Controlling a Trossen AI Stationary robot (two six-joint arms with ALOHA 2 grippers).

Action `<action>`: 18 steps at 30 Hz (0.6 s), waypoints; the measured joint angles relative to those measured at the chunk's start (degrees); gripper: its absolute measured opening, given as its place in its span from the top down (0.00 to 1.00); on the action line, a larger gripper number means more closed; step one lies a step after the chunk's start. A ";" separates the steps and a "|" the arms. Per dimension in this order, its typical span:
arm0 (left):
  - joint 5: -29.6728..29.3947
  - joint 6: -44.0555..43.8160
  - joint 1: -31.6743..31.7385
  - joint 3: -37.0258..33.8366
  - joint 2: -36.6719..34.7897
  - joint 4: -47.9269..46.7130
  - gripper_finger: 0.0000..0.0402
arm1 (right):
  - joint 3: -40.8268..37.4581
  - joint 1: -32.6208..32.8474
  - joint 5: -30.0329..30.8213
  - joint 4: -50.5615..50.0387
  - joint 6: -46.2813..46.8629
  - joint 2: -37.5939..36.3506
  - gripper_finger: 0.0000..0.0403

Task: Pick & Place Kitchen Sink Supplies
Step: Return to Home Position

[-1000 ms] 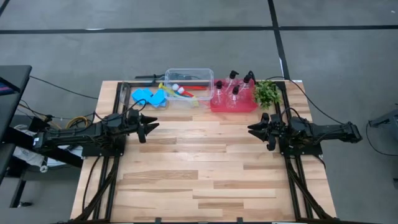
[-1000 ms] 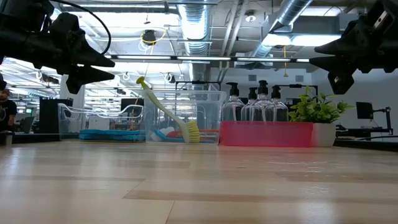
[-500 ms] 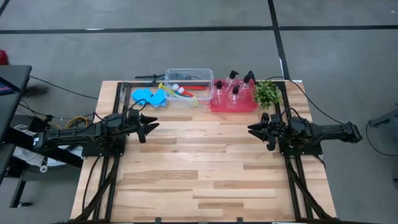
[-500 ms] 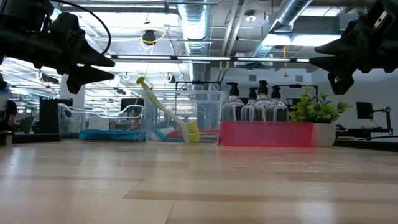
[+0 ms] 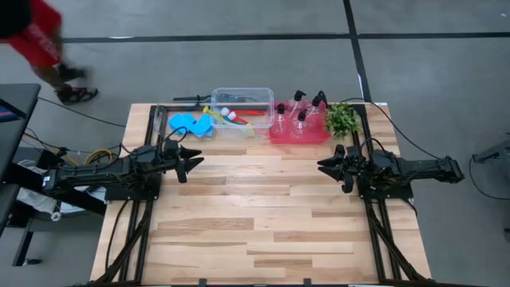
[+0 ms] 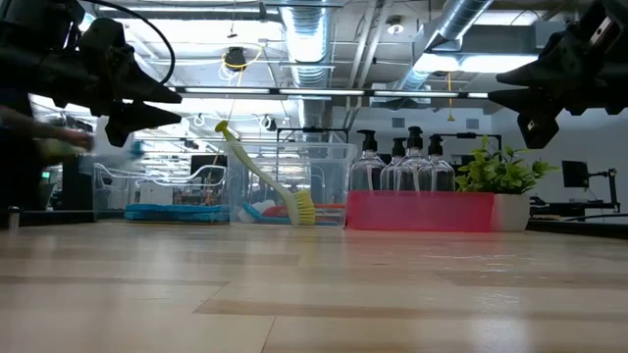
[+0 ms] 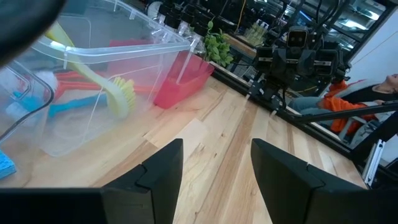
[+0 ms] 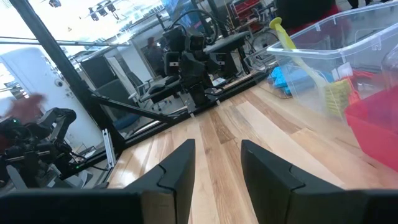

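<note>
Wooden tabletop (image 5: 255, 223), overhead and level views. Clear tub (image 5: 241, 89) at far edge as landmark: brushes (image 5: 235, 115) inside, yellow-green brush (image 6: 257, 176) leaning aslant, bristles down; blue sponges (image 5: 191, 124) just left of tub; pump bottles (image 5: 300, 118) upright in red tray (image 5: 275, 137) just right of tub. Left gripper (image 5: 194, 162) and right gripper (image 5: 324, 166) aloft, well short of tub, fingers spread, empty; left nearer sponges, right nearer bottles. Judged: sorting complete, no grasp pending.

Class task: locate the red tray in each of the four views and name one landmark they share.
High view: red tray, far edge, right of centre, holding pump bottles.
Low view: right of centre, left of the plant.
Left wrist view: just beyond the clear tub, at.
Right wrist view: partly shown, nearer than the tub.
Shared landmark: the clear tub beside it.
</note>
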 joint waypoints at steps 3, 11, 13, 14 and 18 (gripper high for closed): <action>-0.01 0.00 0.00 0.00 0.00 0.00 0.52 | 0.00 0.00 0.00 0.00 0.00 0.00 0.70; -0.01 0.00 0.00 -0.17 -0.64 0.86 0.52 | 0.00 0.00 0.00 0.00 0.00 0.00 0.70; -0.02 0.00 0.00 -1.89 -0.78 4.37 0.52 | 0.00 0.01 0.00 0.00 0.00 0.01 0.70; 0.00 0.01 0.00 -3.46 -0.96 7.02 0.52 | 0.00 0.00 0.00 0.00 0.00 0.00 0.70; 0.12 0.01 0.00 -4.31 -1.35 7.35 0.52 | 0.00 0.00 -0.02 0.00 0.00 0.02 0.70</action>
